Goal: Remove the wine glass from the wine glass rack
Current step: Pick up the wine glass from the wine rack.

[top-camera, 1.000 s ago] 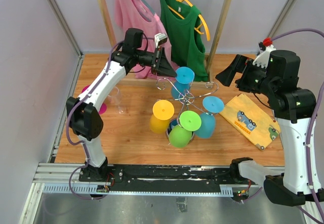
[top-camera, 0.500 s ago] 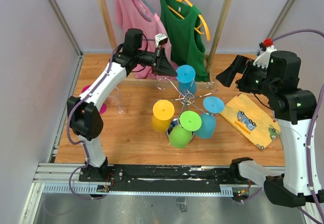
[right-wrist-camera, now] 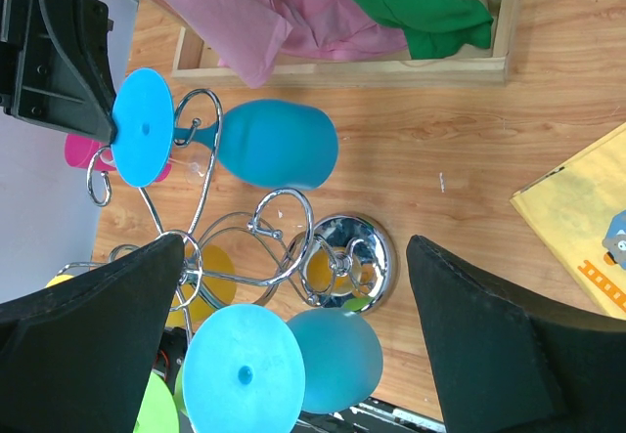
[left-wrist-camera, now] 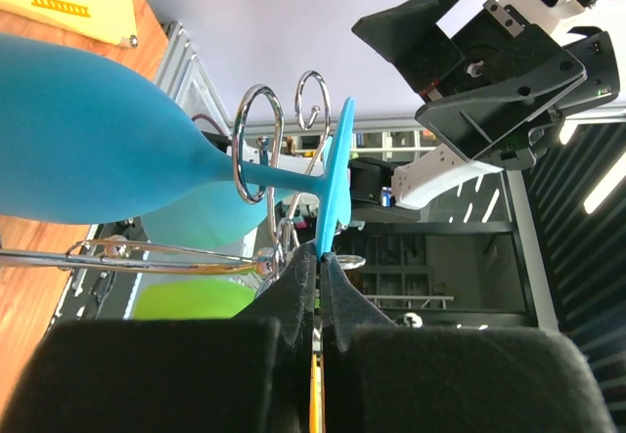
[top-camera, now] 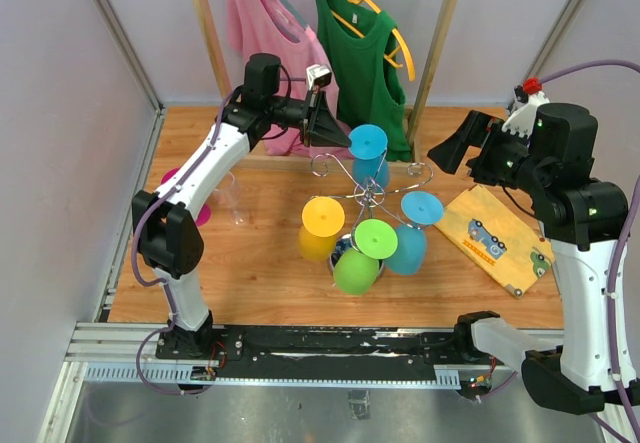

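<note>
At the rear arm of the shiny chrome wire rack [top-camera: 368,197] with scrolled arms, the left pincer [left-wrist-camera: 320,257] is pinching the rim of the round foot of a sky-blue plastic wine glass [left-wrist-camera: 98,150]. The glass is hanging upside down, its stem threading a chrome loop. Right of the rack, the right pincer [top-camera: 452,148] is hovering above the wooden bench [top-camera: 260,253], fingers spread wide, gripping nothing.
</note>
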`<act>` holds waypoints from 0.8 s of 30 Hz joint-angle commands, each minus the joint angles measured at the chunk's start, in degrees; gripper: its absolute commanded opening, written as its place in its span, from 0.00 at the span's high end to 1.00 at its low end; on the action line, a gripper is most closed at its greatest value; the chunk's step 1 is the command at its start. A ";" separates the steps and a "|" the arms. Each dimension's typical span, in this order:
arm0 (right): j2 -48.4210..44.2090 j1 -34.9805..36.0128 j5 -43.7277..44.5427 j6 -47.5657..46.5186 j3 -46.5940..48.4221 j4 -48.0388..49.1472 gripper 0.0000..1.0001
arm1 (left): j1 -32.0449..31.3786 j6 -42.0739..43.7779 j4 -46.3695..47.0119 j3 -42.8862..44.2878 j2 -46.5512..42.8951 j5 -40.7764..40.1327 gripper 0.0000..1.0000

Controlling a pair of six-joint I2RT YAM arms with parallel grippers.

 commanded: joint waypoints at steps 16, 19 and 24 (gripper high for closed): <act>0.18 -1.11 0.52 -0.56 1.36 0.01 0.01 | -0.51 -0.03 2.67 4.98 2.94 0.10 1.00; 0.01 -1.09 0.76 -0.71 1.45 -0.31 0.01 | -0.51 0.03 2.82 5.04 3.46 0.01 1.00; -0.35 -1.13 0.96 -0.73 1.15 -0.48 0.02 | -0.51 0.33 2.81 5.65 4.38 -0.14 1.00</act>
